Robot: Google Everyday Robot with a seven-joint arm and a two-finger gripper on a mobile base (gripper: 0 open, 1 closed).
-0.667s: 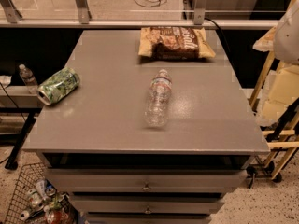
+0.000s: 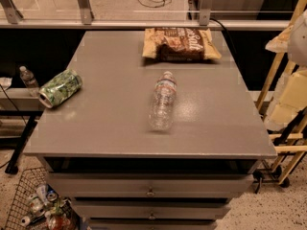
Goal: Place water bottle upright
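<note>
The water bottle [image 2: 163, 102] lies on its side near the middle of the grey table top [image 2: 110, 123]. It is clear ribbed plastic, with its white cap pointing to the far side and its label band near the cap end. My gripper is partly in view. Only pale cream parts of it show at the right edge, beside the table and apart from the bottle.
A green leaf-patterned can [image 2: 60, 87] lies on its side at the table's left edge. A snack bag [image 2: 180, 44] lies at the far middle. A small clear bottle [image 2: 29, 79] stands off the table to the left. A wire basket [image 2: 33, 205] sits on the floor, and wooden frames [image 2: 280, 128] stand to the right.
</note>
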